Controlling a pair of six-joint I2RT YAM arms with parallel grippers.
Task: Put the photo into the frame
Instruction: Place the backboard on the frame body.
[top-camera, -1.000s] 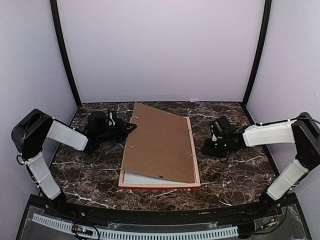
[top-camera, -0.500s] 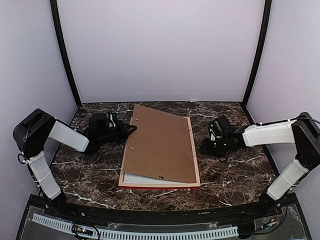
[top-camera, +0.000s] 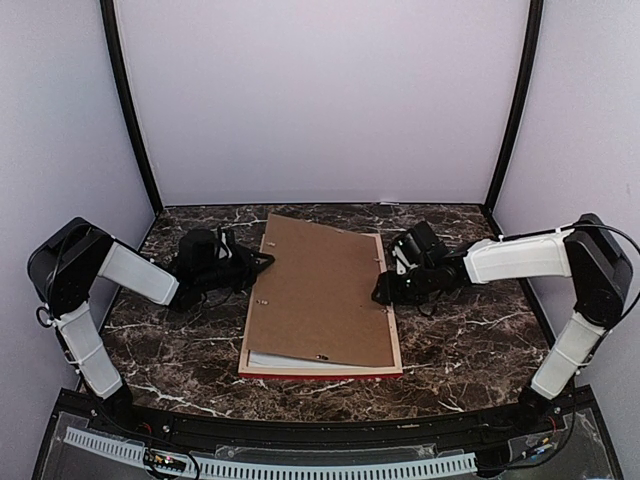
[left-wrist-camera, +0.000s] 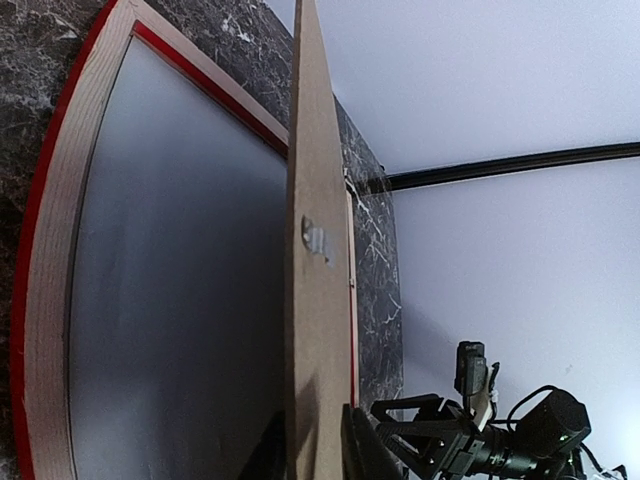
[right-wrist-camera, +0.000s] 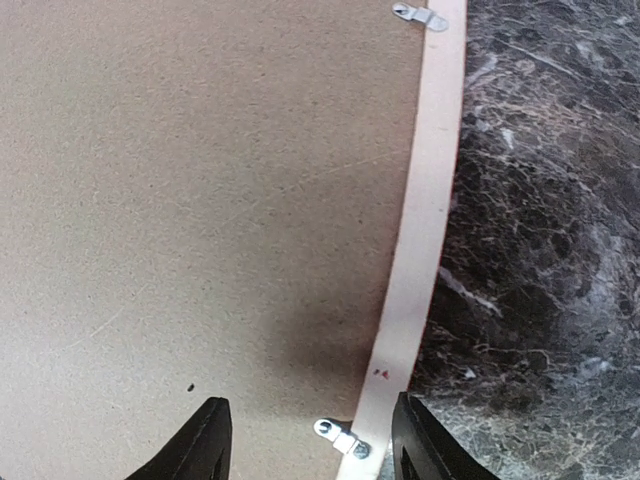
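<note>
Left end effector (left-wrist-camera: 315, 440) astride the plain brown backing board (top-camera: 320, 290)

Its fingers flanked the board's raised left edge; clamped or loose, I cannot tell. Right end effector (right-wrist-camera: 315, 440), moderately open and empty, hovered over the right rail of the rectangular frame (right-wrist-camera: 425, 230), which lay pale wood back up, red-edged, mid-surface (top-camera: 470, 340). Photo hidden.

frame (top-camera: 393, 330) flat at mid-table (top-camera: 470, 330); backing board (top-camera: 320, 290) on it, skewed, left edge lifted. left gripper (top-camera: 262, 260) at that edge; right gripper (top-camera: 382, 292) over right rail.
</note>
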